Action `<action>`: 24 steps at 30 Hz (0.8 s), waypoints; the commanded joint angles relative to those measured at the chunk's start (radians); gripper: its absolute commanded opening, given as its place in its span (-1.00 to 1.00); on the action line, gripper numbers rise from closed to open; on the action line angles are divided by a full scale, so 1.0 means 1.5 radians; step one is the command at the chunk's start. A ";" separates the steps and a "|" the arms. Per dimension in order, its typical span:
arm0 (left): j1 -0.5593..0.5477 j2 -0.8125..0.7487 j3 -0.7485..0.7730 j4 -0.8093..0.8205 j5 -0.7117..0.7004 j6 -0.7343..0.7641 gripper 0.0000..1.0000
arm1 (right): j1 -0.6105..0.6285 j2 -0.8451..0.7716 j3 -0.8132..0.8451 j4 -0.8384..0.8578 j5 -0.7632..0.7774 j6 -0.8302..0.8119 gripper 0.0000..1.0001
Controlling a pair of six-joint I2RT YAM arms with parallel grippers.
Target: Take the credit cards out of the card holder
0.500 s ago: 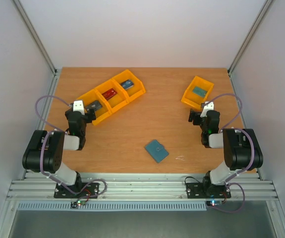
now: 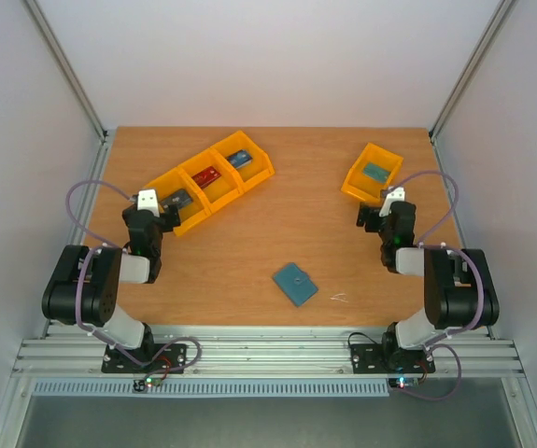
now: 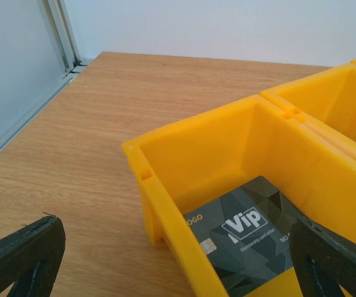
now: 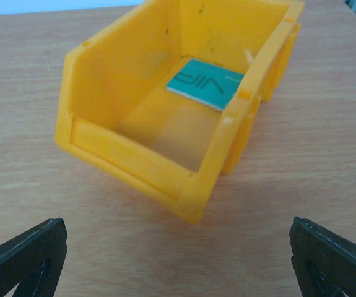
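Pale walls close round a wooden bench point(image 2: 249, 238). Toward its far left corner lies a row of three orange bins point(image 2: 170, 177), and a single orange bin point(image 2: 357, 177) sits toward the far right corner. The left gripper point(image 2: 160, 206) and right gripper point(image 2: 384, 208) hover by those bins, jaws spread wide, grasping nothing. The card holder point(image 2: 295, 284) lies folded by the near edge, between the arms. A dark grey card point(image 3: 252, 238), red card point(image 2: 205, 175), blue card point(image 2: 240, 159) and teal card point(image 4: 207, 83) each rest in a bin. Possibly a card remains inside, since the fold hides it. If so, pin one flap, lift the other, and slide the card out edgewise.
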 commanded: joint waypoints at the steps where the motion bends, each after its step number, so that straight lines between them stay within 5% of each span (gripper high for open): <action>1: 0.001 -0.033 -0.042 0.076 -0.035 -0.005 0.99 | -0.005 -0.106 0.105 -0.204 0.037 0.027 0.97; 6: 0.022 -0.047 -0.135 0.234 0.009 -0.021 0.99 | -0.005 -0.220 0.168 -0.275 -0.050 0.032 0.97; 12: 0.025 -0.188 -0.187 0.227 -0.041 -0.039 0.99 | -0.001 -0.246 0.347 -0.617 -0.229 0.080 0.97; 18: 0.025 -0.320 -0.206 0.294 -0.050 0.060 0.99 | 0.080 -0.243 0.475 -0.855 -0.196 0.066 0.97; 20: 0.025 -0.404 -0.158 0.162 -0.052 0.091 0.99 | 0.135 -0.232 0.512 -0.929 -0.135 0.068 0.97; 24: 0.025 -0.558 0.084 -0.481 0.113 0.105 0.99 | 0.294 -0.190 0.560 -1.087 -0.036 0.048 0.97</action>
